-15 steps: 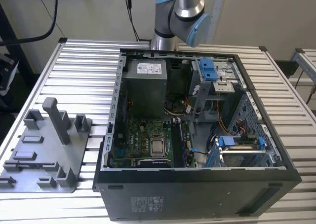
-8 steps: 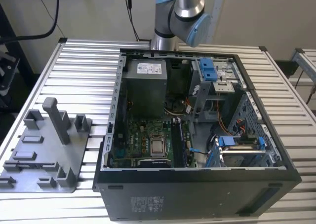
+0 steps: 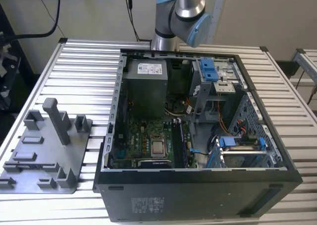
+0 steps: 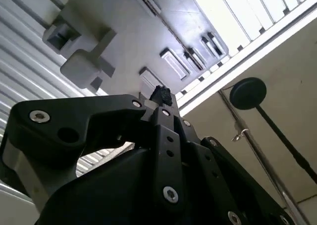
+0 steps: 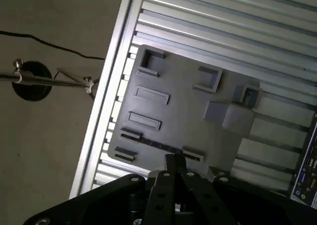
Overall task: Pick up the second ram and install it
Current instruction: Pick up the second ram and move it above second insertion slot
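Closed gripper (image 5: 174,161) shown over a grey fixture tray (image 5: 188,111) set beside an open computer case (image 3: 198,195).
In the first wrist view its fingers are seen pressed together with nothing held; the second ram (image 5: 153,144), seemingly the thin dark strip between two holders, is seen on the tray near the fingertips; the tray is set on a slatted table (image 3: 74,56).
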Robot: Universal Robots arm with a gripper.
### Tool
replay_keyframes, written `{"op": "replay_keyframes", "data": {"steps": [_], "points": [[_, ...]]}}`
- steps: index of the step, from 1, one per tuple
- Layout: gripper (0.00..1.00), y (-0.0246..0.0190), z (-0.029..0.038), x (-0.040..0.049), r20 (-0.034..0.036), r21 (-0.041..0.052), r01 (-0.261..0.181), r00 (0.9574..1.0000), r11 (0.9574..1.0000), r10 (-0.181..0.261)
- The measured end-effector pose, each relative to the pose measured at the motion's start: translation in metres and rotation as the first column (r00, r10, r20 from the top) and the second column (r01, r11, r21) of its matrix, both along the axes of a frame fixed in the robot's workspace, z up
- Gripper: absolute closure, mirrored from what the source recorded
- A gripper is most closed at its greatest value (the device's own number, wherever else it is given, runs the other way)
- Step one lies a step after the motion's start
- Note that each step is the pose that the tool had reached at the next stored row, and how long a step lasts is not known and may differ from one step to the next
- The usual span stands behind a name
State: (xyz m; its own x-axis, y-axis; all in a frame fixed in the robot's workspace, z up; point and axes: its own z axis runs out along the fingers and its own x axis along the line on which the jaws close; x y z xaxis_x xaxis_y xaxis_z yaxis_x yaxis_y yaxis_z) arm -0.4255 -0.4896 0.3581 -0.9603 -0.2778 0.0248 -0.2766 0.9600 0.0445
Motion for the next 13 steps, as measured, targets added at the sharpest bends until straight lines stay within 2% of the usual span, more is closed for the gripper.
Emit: {"op": "replay_keyframes", "data": {"steps": [3,6,8,13], "points": [[0.89,0.0,-0.002,-0.0001,-0.0001,-0.0001,-0.052,0.9987,0.9987,0.052],[0.89,0.0,-0.003,0.0,0.0,0.0,-0.107,0.9943,0.9943,0.107],[0.89,0.0,-0.0036,-0.0001,0.0,0.0,-0.142,0.9899,0.9899,0.142],[0.89,0.0,-0.0042,-0.0003,0.0,-0.0001,-0.22,0.9755,0.9755,0.22]]}}
